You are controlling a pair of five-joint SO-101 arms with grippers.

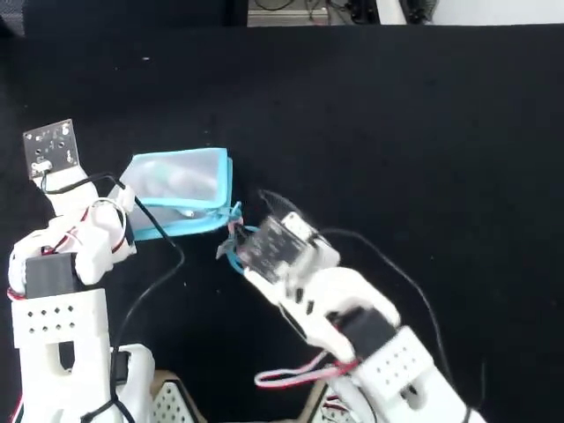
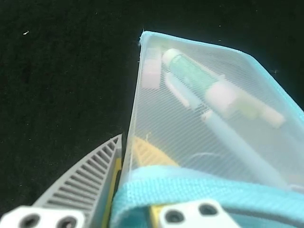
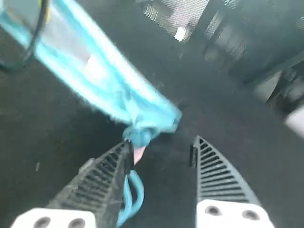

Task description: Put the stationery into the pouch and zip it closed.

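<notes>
Right gripper (image 3: 161,147) stands spread, the blue zip-pull cord (image 3: 137,135) touching one finger but not pinched. Just beyond it the mesh pouch (image 2: 199,123) is held above the black table (image 1: 397,132), its far end clamped by the left gripper (image 2: 124,152), with the stationery (image 2: 209,90) already inside. Light and floppy, it would likely buckle, so it is best held by the stitched edging and the cord.
</notes>
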